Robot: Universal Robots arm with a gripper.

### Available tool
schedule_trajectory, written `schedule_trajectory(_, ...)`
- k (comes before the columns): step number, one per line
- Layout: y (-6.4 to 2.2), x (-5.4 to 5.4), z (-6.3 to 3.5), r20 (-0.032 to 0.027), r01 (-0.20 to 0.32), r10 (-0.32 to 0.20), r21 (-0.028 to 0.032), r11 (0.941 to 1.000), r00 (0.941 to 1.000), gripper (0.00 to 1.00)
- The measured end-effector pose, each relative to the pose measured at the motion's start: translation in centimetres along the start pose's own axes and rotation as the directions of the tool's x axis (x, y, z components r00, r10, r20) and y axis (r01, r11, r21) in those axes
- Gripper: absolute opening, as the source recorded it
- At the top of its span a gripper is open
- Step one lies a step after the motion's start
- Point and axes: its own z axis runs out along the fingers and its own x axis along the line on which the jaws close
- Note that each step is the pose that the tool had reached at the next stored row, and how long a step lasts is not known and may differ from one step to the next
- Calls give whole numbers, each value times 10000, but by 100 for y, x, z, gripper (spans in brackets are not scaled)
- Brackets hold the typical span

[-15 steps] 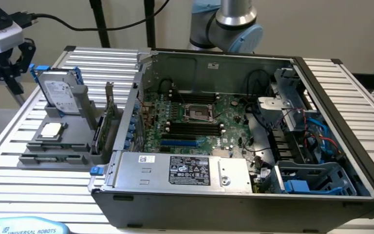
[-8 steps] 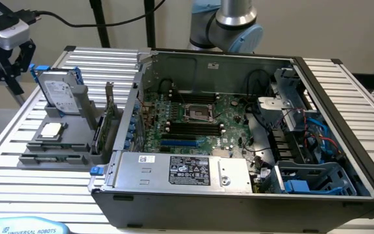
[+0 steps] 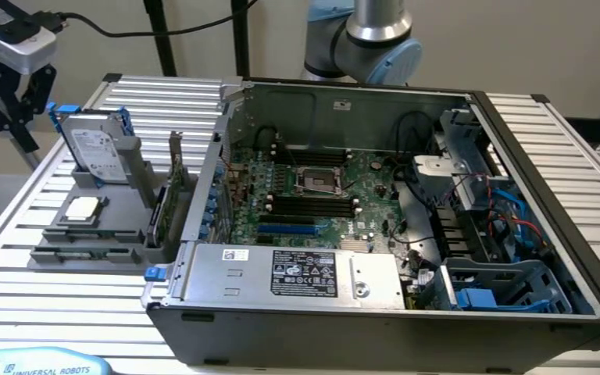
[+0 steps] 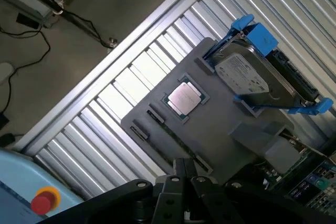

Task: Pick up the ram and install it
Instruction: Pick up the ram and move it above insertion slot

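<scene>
A ribbed aluminium desk (image 3: 29,305) carries an open grey metal computer case (image 3: 383,336) and, to its left, a grey moulded holder (image 3: 112,233). The ram (image 3: 87,254), a thin green circuit-board stick, sits on edge in the holder's nearest slot, near a square silver processor chip (image 3: 83,207). The black gripper (image 4: 187,167) hangs above the holder, jaws together on nothing. A pale blue pendant (image 3: 29,363) at the near left reads "UNIVERSAL ROBOTS".

"UNIVERSAL ROBOTS" on light-blue teach pendant (image 3: 34,365), exterior view's lower left; power supply label (image 3: 305,273) print illegible.
</scene>
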Motion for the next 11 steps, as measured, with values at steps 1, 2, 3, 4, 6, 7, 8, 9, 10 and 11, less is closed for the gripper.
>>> schedule_trajectory(1,0,0,1,-5,173,-173,-3,9999,9999,11)
schedule_trajectory(2,0,0,2,-8,354,-354,-6,9994,9994,11)
schedule_trajectory(3,0,0,3,-13,549,-549,-10,9985,9985,11)
schedule_trajectory(4,0,0,4,-18,728,-728,-14,9973,9973,11)
schedule_trajectory(6,0,0,5,-26,1086,-1086,-22,9941,9941,11)
schedule_trajectory(7,0,0,7,-30,1266,-1266,-25,9920,9920,11)
schedule_trajectory(8,0,0,8,-34,1443,-1443,-29,9895,9895,11)
schedule_trajectory(9,0,0,8,-39,1626,-1626,-33,9867,9867,11)
schedule_trajectory(10,0,0,9,-43,1798,-1798,-38,9837,9837,11)
schedule_trajectory(11,0,0,10,-46,1984,-1985,-42,9801,9801,11)
